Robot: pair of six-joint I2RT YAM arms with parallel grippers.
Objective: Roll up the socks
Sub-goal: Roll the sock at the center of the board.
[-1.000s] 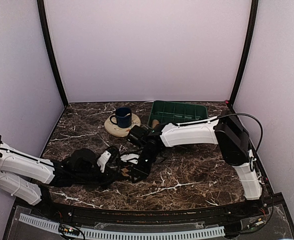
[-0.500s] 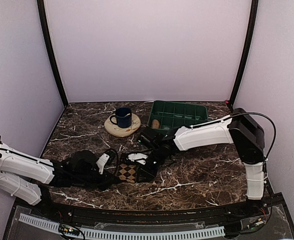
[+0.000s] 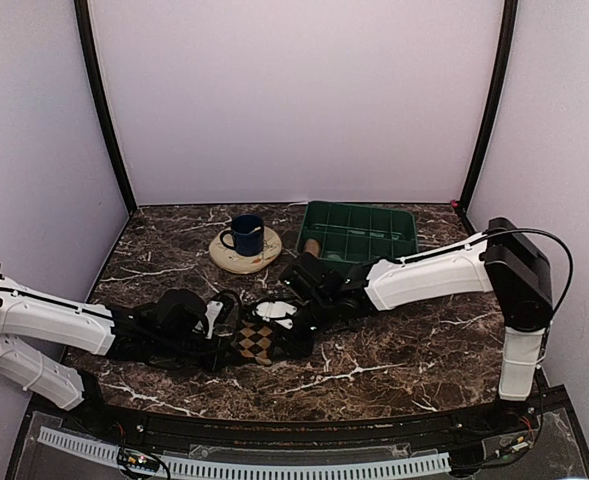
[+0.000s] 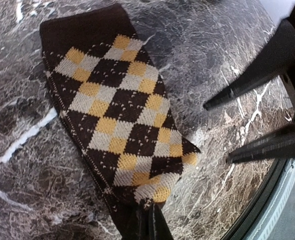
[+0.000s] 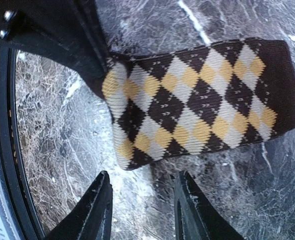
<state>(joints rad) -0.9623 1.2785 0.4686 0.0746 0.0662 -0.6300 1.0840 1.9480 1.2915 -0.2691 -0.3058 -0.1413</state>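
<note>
In left wrist view, not top: left end effector (image 4: 150, 220) pinches sock (image 4: 117, 115).

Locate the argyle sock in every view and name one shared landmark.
Top external: argyle sock low, just left of centre.
Left wrist: argyle sock fills the middle, lying diagonally.
Right wrist: argyle sock in upper half, centre to right.
Shared landmark: white-veined marble table beneath it.

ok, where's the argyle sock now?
Top view: argyle sock lies flat, front centre of the table, left claw pinching one end, right claw open beside it.
</note>
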